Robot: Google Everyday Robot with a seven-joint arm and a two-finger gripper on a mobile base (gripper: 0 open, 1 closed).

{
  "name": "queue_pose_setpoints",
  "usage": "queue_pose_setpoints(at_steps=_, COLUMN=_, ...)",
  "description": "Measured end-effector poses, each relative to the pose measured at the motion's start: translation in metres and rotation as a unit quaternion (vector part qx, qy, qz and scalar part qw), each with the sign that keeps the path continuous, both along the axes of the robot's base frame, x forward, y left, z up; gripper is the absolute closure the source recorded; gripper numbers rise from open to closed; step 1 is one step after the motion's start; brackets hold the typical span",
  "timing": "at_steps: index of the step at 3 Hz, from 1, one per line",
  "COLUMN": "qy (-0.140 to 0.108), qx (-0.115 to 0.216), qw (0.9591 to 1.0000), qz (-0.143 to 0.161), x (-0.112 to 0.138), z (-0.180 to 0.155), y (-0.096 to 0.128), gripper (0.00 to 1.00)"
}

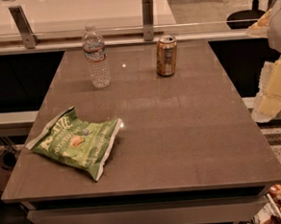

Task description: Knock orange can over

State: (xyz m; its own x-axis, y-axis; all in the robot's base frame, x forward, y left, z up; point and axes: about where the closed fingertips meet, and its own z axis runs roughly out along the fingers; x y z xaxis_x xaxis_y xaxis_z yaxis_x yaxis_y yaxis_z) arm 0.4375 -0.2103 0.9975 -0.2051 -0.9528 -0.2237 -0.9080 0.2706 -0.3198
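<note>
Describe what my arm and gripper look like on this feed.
The arm sits at the frame's right edge, beside the table: white, rounded shell. Below it the gripper is pale cream-yellow, blocky, in stacked segments. No cables or markings can be made out.

On my feed the arm (280, 24) is pale: a white rounded housing above cream-yellow blocky segments. The gripper (267, 104), at the right edge beside the counter (180, 130), looks the same cream.

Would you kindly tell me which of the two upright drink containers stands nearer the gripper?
The orange can, short and metal, standing right of the taller clear water bottle; the gripper hangs beyond the right edge of the table.
</note>
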Motion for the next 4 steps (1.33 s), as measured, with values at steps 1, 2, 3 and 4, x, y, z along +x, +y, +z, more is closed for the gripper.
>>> queue_pose_setpoints(at_steps=1, qy=0.0, qx=0.0, qw=1.0, qz=0.0, x=0.0, z=0.0, y=0.0, gripper=0.0)
queue_pose_setpoints(at_steps=2, qy=-0.021, qx=0.014, qw=0.9997, qz=0.001, x=0.015, z=0.013, y=-0.007, gripper=0.0)
queue_pose_setpoints(at_steps=3, qy=-0.068, qx=0.062, qw=0.9957, qz=-0.003, x=0.052, z=0.03, y=-0.017, gripper=0.0)
queue_pose_setpoints(at_steps=4, qy=-0.111, qx=0.132, qw=0.985, qz=-0.013, x=0.101, z=0.027, y=-0.01, gripper=0.0)
